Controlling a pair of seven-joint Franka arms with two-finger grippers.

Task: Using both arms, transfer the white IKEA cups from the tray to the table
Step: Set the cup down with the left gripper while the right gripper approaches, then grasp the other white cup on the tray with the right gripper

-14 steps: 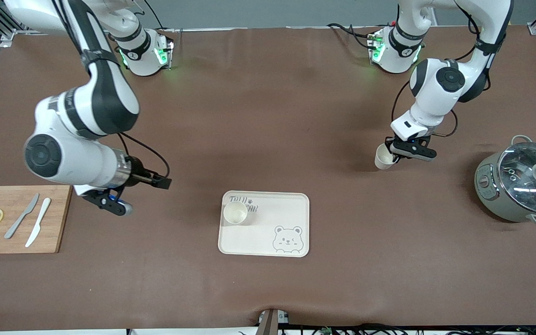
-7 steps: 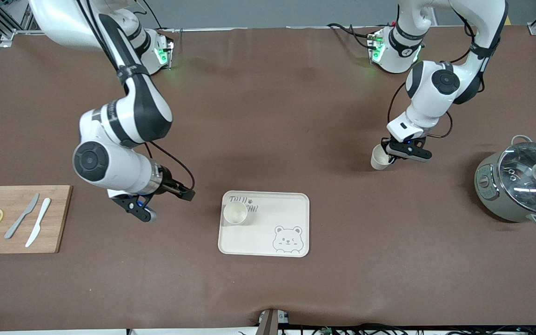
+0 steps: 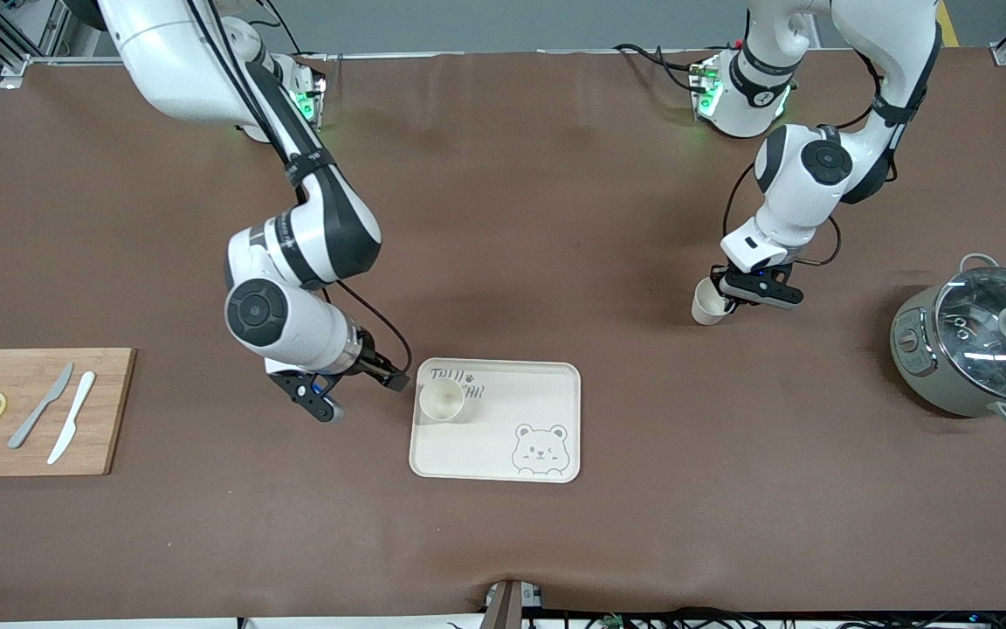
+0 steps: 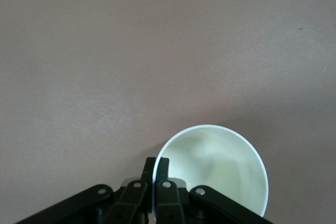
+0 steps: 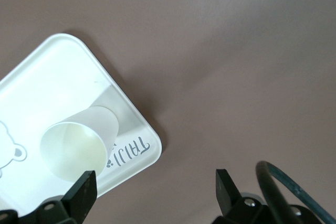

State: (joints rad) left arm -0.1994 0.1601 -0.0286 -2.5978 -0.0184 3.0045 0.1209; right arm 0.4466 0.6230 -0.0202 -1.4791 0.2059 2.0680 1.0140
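1. Two white cups pictured mid-transfer: one carried by the left arm, one waiting on the tray [image 3: 547, 411], which sits on the bench [image 3: 503, 542] toward its front edge, roughly midway between the two ends.

2. Left end effector [image 3: 737, 295] pinched on the rim of the first cup [image 3: 707, 302], fingers pressed together on the cup wall (clear in the left wrist view, where the cup [image 4: 215, 171] hangs over bare brown sheet). Carried off the tray, over open bench toward the left arm's end, near the grey lidded pot [image 3: 979, 345]; whether the base is touching the surface cannot be told.

3. Second cup [image 3: 441, 399] upright in the tray's corner, the one toward the right arm's end and farther from the front camera, on the "TAIJI" lettering.

4. Right end effector [image 3: 354, 393] spread wide and empty, over the bench just beside the tray's short edge at that corner. In the right wrist view, the cup [image 5: 79, 142] just ahead of the open fingers [image 5: 81, 192].

5. Key relation for the coming move: cup lying just inboard of the tray edge from the right end effector, toward the left arm's end; long axis vertical, mouth up. Right arm by far the nearer.

6. Wooden cutting board [image 3: 110, 411] with knives and lemon slices at the right arm's end, well apart from the action.
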